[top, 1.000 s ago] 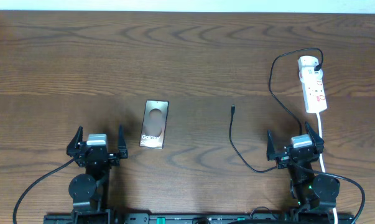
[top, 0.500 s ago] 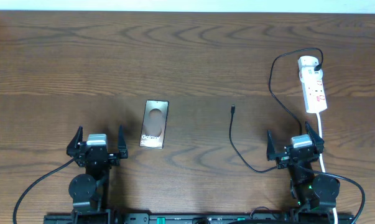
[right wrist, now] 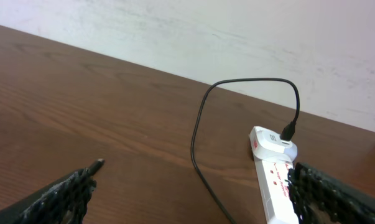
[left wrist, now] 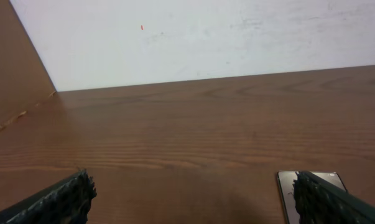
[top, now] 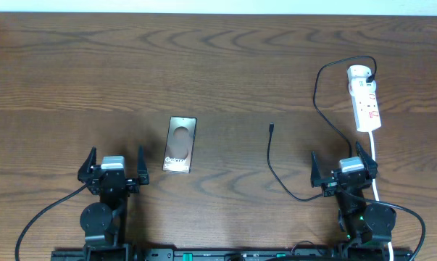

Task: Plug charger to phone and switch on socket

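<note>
The phone lies flat at the table's centre-left, lettering toward me; its corner shows in the left wrist view. The charger cable runs from the socket in a loop, and its plug tip lies loose mid-table, also seen in the right wrist view. The white socket lies at the far right and shows in the right wrist view. My left gripper is open and empty, left of the phone. My right gripper is open and empty, just near of the socket.
The socket's white cord runs down beside my right arm. A white wall stands behind the table's far edge. Black arm cables trail near the front edge.
</note>
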Controlling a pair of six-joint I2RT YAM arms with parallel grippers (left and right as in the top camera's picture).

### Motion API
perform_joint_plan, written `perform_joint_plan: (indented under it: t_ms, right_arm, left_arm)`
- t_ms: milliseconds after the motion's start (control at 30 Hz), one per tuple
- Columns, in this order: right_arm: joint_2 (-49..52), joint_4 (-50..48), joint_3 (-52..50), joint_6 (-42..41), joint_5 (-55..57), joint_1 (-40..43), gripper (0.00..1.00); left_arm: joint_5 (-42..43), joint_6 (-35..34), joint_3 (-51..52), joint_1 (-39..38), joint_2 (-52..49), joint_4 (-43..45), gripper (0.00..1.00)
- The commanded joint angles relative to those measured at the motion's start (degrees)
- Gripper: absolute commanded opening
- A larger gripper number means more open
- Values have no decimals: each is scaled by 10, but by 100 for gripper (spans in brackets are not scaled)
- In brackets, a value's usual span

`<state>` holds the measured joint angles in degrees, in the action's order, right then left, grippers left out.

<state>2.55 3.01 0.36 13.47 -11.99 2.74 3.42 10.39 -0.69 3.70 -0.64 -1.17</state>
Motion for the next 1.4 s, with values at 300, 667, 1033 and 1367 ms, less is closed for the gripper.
perform_joint_plan:
  t_ms: [300, 667, 1033, 1367]
  right_arm:
    - [-4, 3, 0, 1, -4, -3, 99]
    - [-4, 3, 0, 5, 0, -3, 99]
    - [-4, 2, 0, 7, -4, -3, 99]
    - [-4, 0, 0, 7, -4, -3, 99]
  left_arm:
    - [-5, 3, 5, 2, 3, -27, 99]
    - [-5, 29, 5, 2, 3, -27, 99]
    - [2, 24, 5, 2, 3, -26, 99]
    - [-11, -41, -22, 3, -31, -31, 99]
